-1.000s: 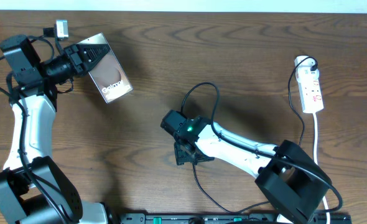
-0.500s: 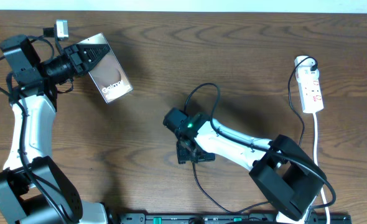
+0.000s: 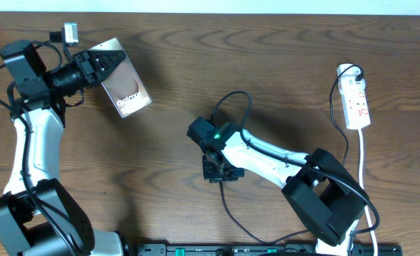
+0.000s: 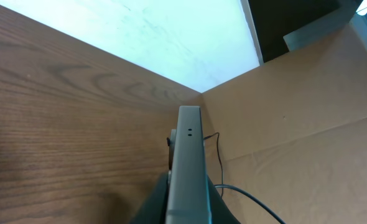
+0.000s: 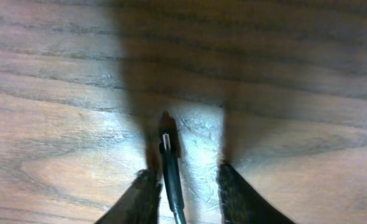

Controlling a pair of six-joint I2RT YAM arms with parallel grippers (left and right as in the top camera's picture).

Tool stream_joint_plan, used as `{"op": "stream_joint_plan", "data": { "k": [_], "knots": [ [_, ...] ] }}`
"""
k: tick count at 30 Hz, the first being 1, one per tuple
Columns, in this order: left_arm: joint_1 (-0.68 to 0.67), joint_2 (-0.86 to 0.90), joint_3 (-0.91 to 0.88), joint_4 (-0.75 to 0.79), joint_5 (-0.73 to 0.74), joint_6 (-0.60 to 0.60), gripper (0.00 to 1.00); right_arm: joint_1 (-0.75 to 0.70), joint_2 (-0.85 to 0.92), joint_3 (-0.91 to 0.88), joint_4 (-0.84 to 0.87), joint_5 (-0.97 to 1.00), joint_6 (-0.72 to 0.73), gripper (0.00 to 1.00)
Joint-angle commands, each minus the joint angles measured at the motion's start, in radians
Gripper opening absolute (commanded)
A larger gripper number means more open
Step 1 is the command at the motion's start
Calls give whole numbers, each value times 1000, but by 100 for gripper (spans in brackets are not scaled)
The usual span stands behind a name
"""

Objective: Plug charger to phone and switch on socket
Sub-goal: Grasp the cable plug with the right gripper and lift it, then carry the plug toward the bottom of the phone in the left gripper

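Edging slightly up-frame in the overhead view since a second ago, the right jaws are hanging over the same bit of cable with their fingers drawn closer together. The right arm [image 3: 267,153] is leaning a little further left, while the left arm [image 3: 35,135], the phone and the socket are keeping their places.

At the upper left of the overhead frame, the left jaws are clenching the phone [image 3: 128,89] by its upper end. The slab is lying tilted across the frame, its white lettering facing up at the lower end, and it is throwing a soft shadow onto the counter [image 3: 281,57] to its right. The left wrist view is showing the phone edge-on [image 4: 188,162], pinched between the fingers.

At mid-frame, the right jaws are pointing down at the wood and straddling the charger [image 5: 169,168]. Its small connector tip is lying on the counter, pointing up-frame in the right wrist view. The cable is running just beside the left finger [image 5: 143,196], with bare wood showing between it and the right finger [image 5: 246,199], so these jaws are standing partly released and not clamping it.

At the right edge, well apart from everything else, the socket [image 3: 356,99] is lying flat with a black plug [image 3: 352,71] at its upper end. Its white cord [image 3: 363,156] is trailing down-frame.
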Motion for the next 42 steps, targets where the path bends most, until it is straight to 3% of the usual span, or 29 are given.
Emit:
{"op": "stream_joint_plan", "data": {
  "k": [1,8,13,17,19,22,32,37,42],
  "knots": [
    [3,-9,23,5,13,7,7,-2,34,2,2,-11,-5,21],
    [4,-9,23,5,13,7,7,-3,34,3,1,-11,-6,1],
    [3,-9,23,4,13,7,7,-21,34,17,16,-83,-103,1],
    [3,-9,23,5,17,5,7,-87,34,18,146,-393,-367,1],
    [4,-9,23,5,22,5,7,-129,34,18,278,-659,-525,1],
    [4,-9,23,5,22,5,7,-171,34,18,441,-866,-603,1],
    [3,-9,23,7,23,-18,7,-277,36,18,831,-1037,-596,1],
    [-2,-9,23,92,38,-102,7,-309,67,18,966,-1151,-594,1],
    [-17,-9,23,140,51,-122,7,-324,144,18,1208,-1303,-447,1]
  ]
}}
